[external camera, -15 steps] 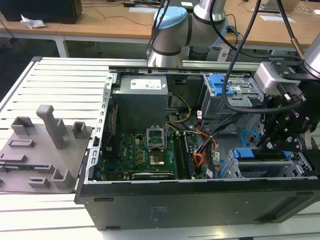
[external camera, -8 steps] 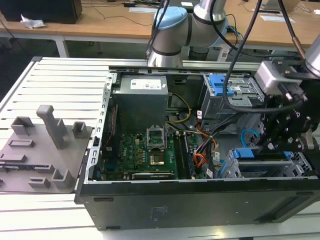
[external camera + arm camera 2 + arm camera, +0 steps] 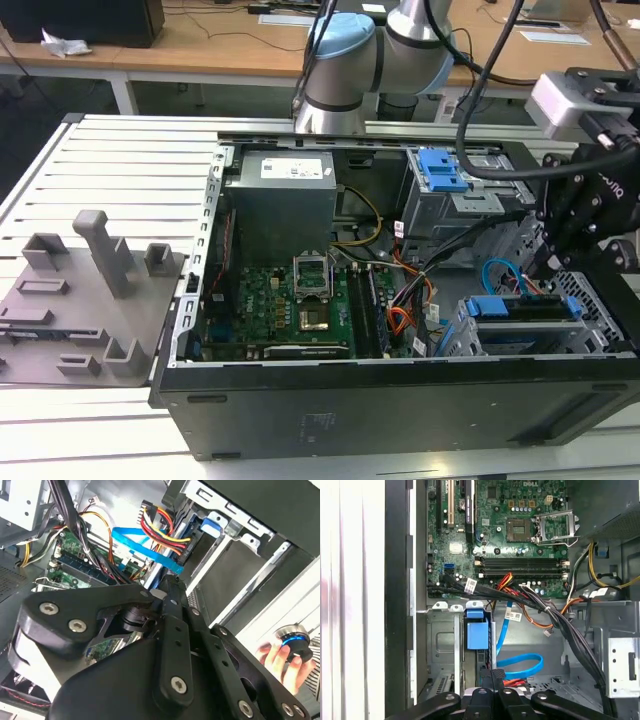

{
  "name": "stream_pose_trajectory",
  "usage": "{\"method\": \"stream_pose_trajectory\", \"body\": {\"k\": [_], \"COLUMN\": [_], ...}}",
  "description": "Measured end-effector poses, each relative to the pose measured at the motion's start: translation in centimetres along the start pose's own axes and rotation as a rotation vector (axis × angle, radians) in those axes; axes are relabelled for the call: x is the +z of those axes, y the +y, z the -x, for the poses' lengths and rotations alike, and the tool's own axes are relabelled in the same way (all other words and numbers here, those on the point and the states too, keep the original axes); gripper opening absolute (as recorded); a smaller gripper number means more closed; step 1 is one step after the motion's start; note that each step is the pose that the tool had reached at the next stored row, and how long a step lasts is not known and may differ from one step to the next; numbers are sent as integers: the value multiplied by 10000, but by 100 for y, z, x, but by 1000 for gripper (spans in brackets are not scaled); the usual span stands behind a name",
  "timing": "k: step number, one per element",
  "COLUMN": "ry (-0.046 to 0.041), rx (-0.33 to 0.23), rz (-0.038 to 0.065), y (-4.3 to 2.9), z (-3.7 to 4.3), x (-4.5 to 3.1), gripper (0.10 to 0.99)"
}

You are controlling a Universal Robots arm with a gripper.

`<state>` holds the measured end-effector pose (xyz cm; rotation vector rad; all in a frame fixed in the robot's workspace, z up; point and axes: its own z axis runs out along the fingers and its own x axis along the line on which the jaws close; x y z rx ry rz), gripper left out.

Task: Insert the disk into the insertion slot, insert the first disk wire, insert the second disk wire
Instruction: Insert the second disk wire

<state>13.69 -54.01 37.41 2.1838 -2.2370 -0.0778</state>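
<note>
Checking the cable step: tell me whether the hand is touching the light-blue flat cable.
Cannot tell. In the first wrist view the hand sits beside the looped light-blue cable, but its own body hides any contact.

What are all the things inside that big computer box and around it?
Computer case: one, black, lying open on the slatted white table.
Motherboard: one, green, on the case floor.
Power supply: one, grey, at the case's far end.
Disk: one, blue-framed, sitting in the insertion slot at the exterior view's right.
Second disk wire: one, flat, light blue, looping beside the disk.
Orange-red cable bundle: one, mid-case.
Taller cage: one, grey with blue latch, far right corner.
Fixture tray: one, grey, on the exterior view's left.
A hand: one, holding a round knob, in the second wrist view.
Robot arm: one, grey-blue.
Pincer: one, black, at the disk's wire end.
</note>
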Motion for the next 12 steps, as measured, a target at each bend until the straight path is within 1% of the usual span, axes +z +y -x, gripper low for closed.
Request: {"method": "stream_pose_trajectory", "body": {"k": [2,3,12], "ry": [-1,-2,-1], "rx": [-1,0,-1], "rz": [-15,-21,-24], "y": [58,69,72], "z": [-1,-2,-2], "x": [2,3,3], "gripper": [106,106,106]}}
